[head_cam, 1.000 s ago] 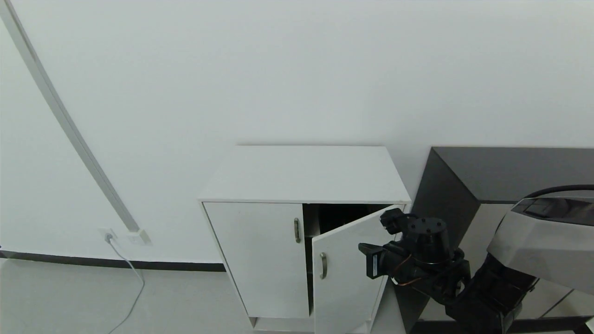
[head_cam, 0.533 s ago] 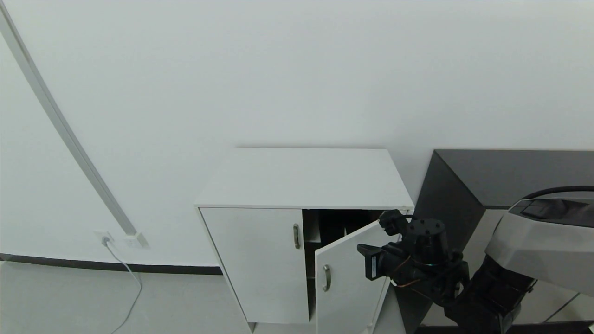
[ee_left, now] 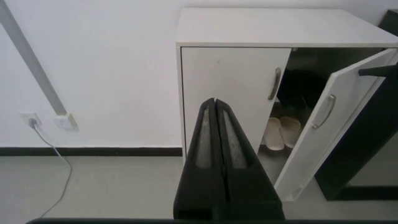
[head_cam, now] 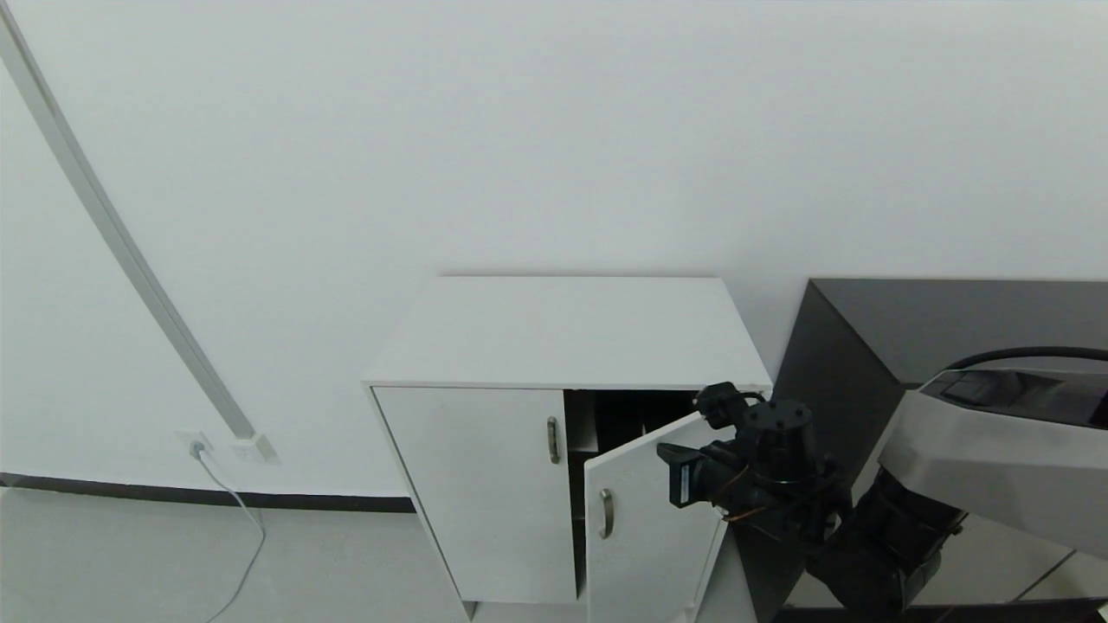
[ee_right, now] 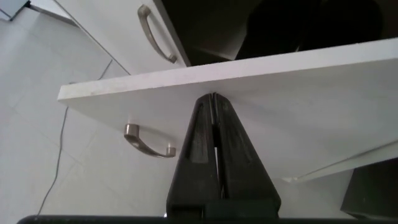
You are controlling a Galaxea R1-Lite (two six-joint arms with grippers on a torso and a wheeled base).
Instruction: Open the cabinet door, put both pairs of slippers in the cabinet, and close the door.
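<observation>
Fingers of the right gripper pressed flat together, nothing between them. Tips at the outer face of the white cabinet's right door, just under its top edge; cannot tell if they touch it.

White two-door wooden cabinet against the wall. Its left door is closed, and the right door stands partly open, swung out at an angle. Curved metal handle on the right door's free edge.

Pale cream pair of slippers lies side by side low inside the cabinet, seen through the door gap. Dark shapes deeper inside the cabinet, not identifiable.

Left gripper in front of the cabinet, well apart from it, fingers closed tight and empty.

Dark grey block-shaped unit just beside the cabinet's right side.
</observation>
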